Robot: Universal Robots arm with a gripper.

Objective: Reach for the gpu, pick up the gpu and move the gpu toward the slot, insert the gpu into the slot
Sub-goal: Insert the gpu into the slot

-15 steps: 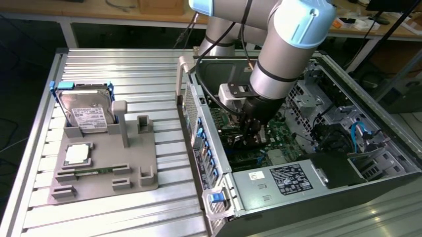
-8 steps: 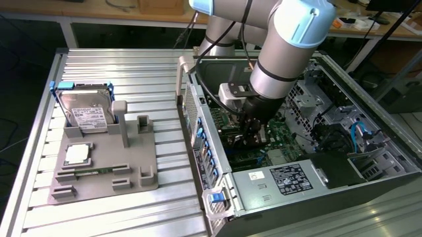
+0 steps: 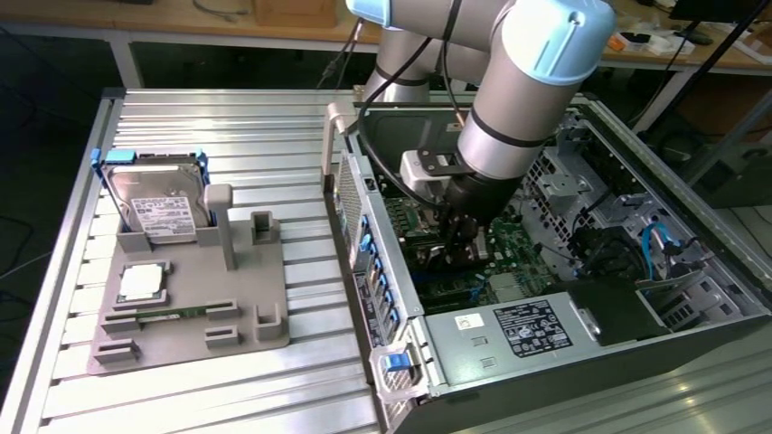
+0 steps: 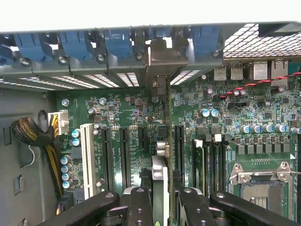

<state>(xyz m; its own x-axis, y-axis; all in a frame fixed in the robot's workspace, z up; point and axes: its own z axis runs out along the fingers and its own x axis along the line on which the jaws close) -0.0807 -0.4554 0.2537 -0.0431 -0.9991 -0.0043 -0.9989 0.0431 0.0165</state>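
**A:** Where is the claw now, and what does it hold?

**B:** The gripper (image 4: 161,200) is low inside the open computer case (image 3: 675,334). Its two black fingers (image 4: 140,207) are clamped on the gpu (image 4: 161,176), which I see edge-on between them, standing upright. Its silver end bracket (image 4: 164,61) reaches to the back wall of the case, among the blue clips (image 4: 117,42).

**A:** So how far is the task?

**B:** I judge that reaching, picking up and carrying are done. The card is over the motherboard (image 4: 254,108), in line with a gap between the black slots (image 4: 124,155). The last step, the insertion, seems in progress or nearly finished, but the grip is not released.

**A:** Is the card fully seated?

**B:** I cannot tell. The lower edge of the card and its slot are hidden behind the fingers. In the exterior view the gripper is visible but the card's lower edge is not, so nothing there helps.

**A:** And outside the case?

**B:** On the exterior view's left, well apart, a grey fixture (image 3: 230,316) holds the hard drive (image 3: 157,203) and a memory stick (image 3: 169,315). I see no card there.
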